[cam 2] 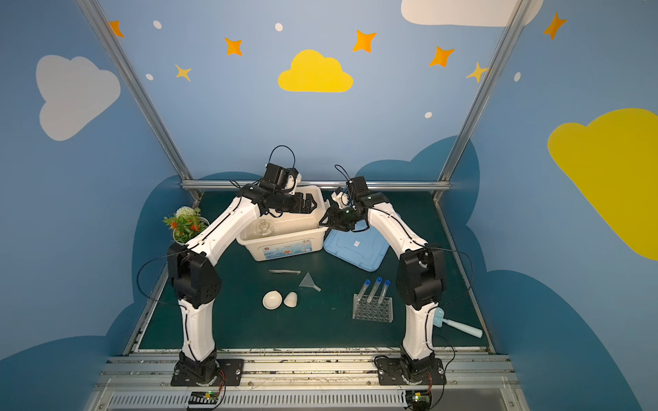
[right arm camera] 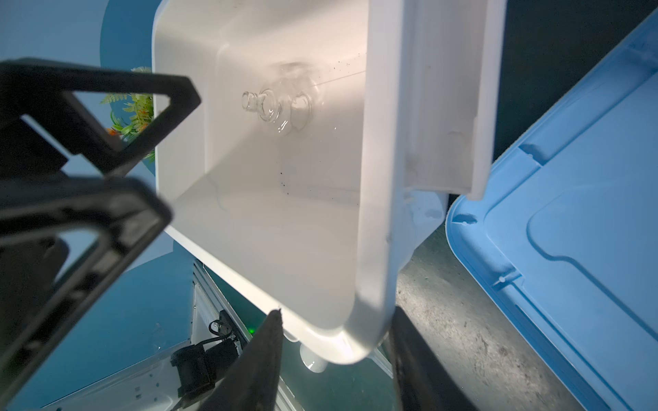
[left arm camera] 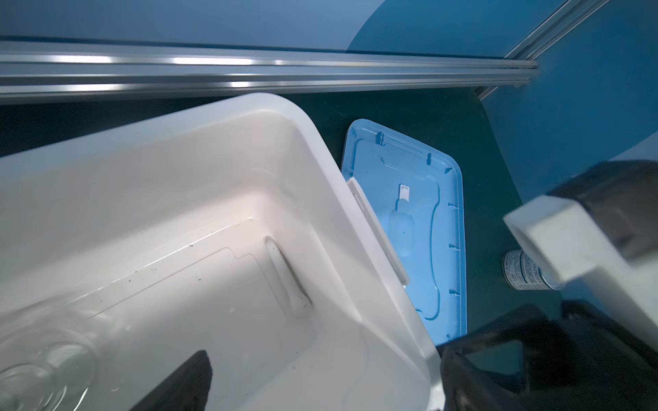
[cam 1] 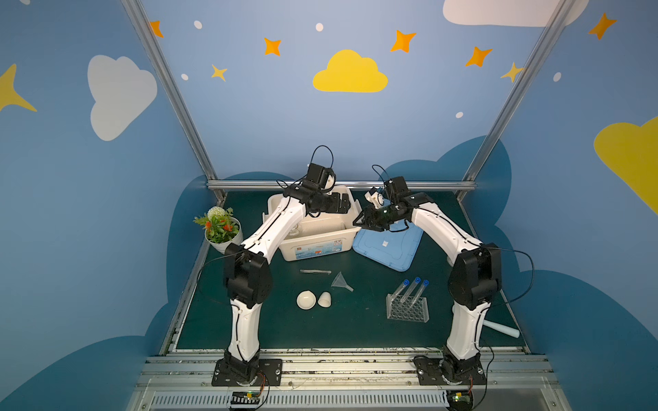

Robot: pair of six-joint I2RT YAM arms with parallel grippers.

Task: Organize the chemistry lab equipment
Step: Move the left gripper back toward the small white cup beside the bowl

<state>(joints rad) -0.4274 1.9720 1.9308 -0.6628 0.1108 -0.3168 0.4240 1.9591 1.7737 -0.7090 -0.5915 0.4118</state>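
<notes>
Your white bin (cam 1: 309,249) holds the round glass flask (cam 2: 263,227) and, seen only from the left wrist, the white pestle (left arm camera: 285,274) lying on its floor (the right wrist view catches the flask alone). The blue lid (cam 1: 388,245) lies just beside the bin. The clear holed rack (cam 1: 409,313) holds three tilted blue-capped test tubes (cam 1: 413,290). Your left gripper (cam 1: 343,203) hangs spread and empty over the bin; the right gripper (right arm camera: 334,313) straddles the bin's rim, and you cannot tell whether it pinches it

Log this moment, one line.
left hand open over bin | right hand at bin rim, grip unclear | flask, pestle in bin | funnel, tweezers outside
</notes>
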